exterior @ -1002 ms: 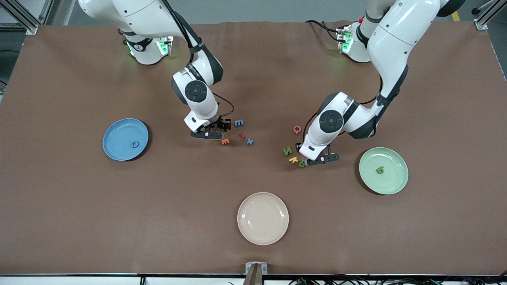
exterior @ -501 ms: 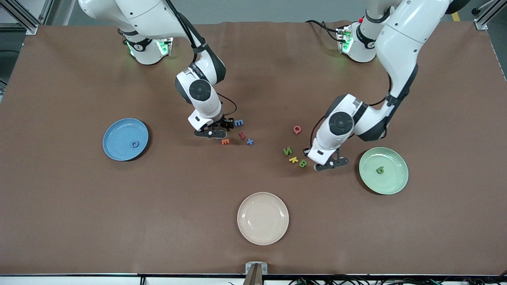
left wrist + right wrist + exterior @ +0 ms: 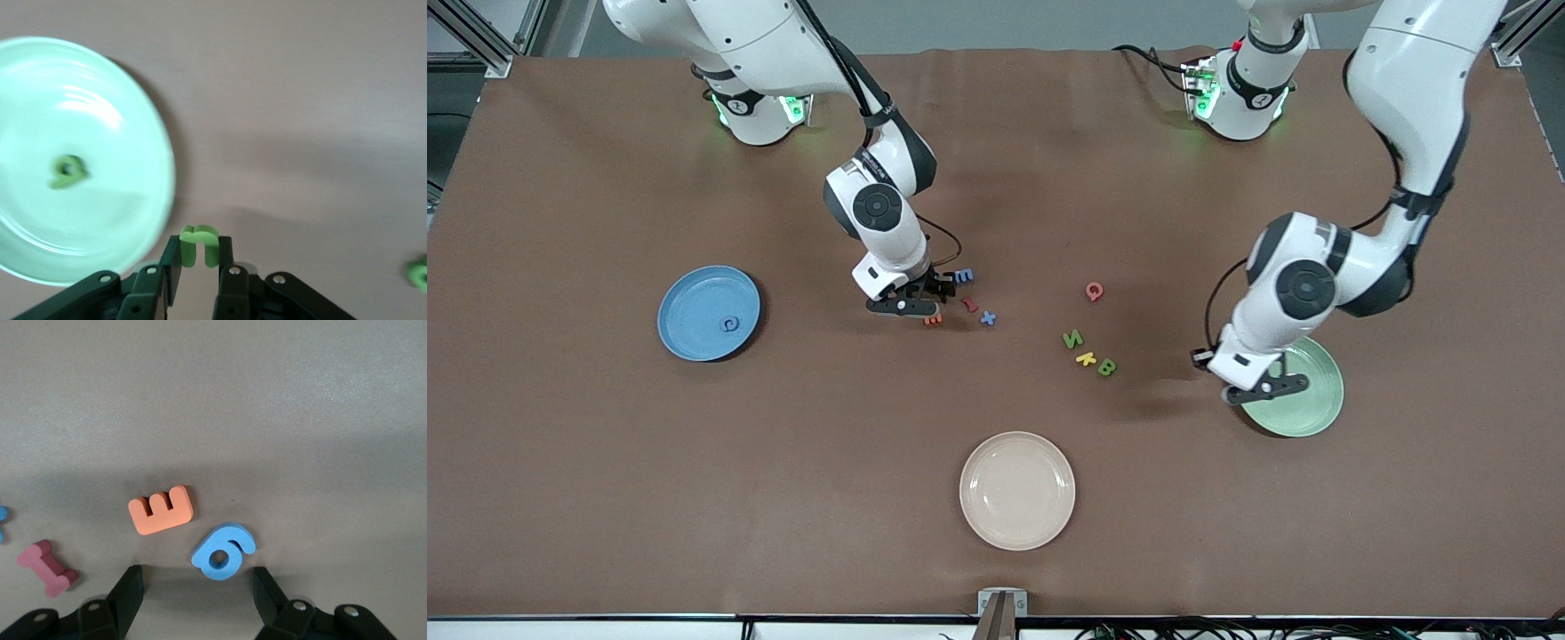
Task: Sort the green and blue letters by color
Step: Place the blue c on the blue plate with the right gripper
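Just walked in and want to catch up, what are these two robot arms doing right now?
They're sorting letters by color. The left gripper is shut on a green u at the edge of the green plate, which already holds one green letter. The right gripper is open, low around a blue g beside the orange E. The blue plate holds one blue letter.

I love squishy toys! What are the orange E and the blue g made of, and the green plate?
The orange E and blue g look like soft foam: thick, matte, with blunt cut edges and no shine, though I can't be sure. The green plate looks like hard plastic, perhaps melamine: smooth and glossy, with bright light streaks on it.
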### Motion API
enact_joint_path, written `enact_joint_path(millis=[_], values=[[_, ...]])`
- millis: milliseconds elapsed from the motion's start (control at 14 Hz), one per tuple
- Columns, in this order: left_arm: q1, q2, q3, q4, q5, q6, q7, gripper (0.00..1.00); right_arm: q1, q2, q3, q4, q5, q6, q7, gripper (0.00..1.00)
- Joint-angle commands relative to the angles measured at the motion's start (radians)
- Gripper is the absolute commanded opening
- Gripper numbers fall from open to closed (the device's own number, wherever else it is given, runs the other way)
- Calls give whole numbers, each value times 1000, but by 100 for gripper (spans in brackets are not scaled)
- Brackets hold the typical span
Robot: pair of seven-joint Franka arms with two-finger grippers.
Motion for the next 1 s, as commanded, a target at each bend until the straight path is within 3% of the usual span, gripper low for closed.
enact_joint_path(millis=[0, 358, 716, 931], values=[[72, 9, -6, -18, 14, 5, 90, 1, 5, 42, -12, 33, 0, 21, 1, 75], [179, 54, -3, -6, 154, 32, 140, 2, -2, 40, -30, 33, -57, 13, -5, 74], [193, 72, -6, -12, 154, 54, 137, 7, -8, 40, -33, 33, -78, 13, -28, 70], [195, 79, -9, -13, 154, 54, 138, 12, -10, 40, -33, 29, -78, 7, -28, 48]])
